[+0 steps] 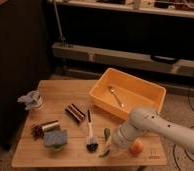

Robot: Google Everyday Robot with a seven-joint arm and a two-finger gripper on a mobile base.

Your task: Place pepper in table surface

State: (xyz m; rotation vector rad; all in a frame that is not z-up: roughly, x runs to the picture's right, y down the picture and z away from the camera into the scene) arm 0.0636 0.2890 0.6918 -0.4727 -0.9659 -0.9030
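Observation:
The pepper [106, 133], slim and dark green, is low over the front middle of the wooden table surface [60, 90], just right of the brush. I cannot tell whether it rests on the wood. My gripper [109, 146] is at the end of the white arm [150, 125], which reaches in from the right. It is right at the pepper's middle, between the brush and the orange fruit. The gripper's fingers hide part of the pepper's middle.
A white-handled brush [89, 130] with black bristles lies left of the pepper. An orange fruit [136, 147] sits to the right. A yellow bin [155, 92] holding a spoon [115, 95] stands behind. A brown bar [75, 112], a can [50, 126], a blue pad [56, 138] and a crumpled cup [31, 100] lie left.

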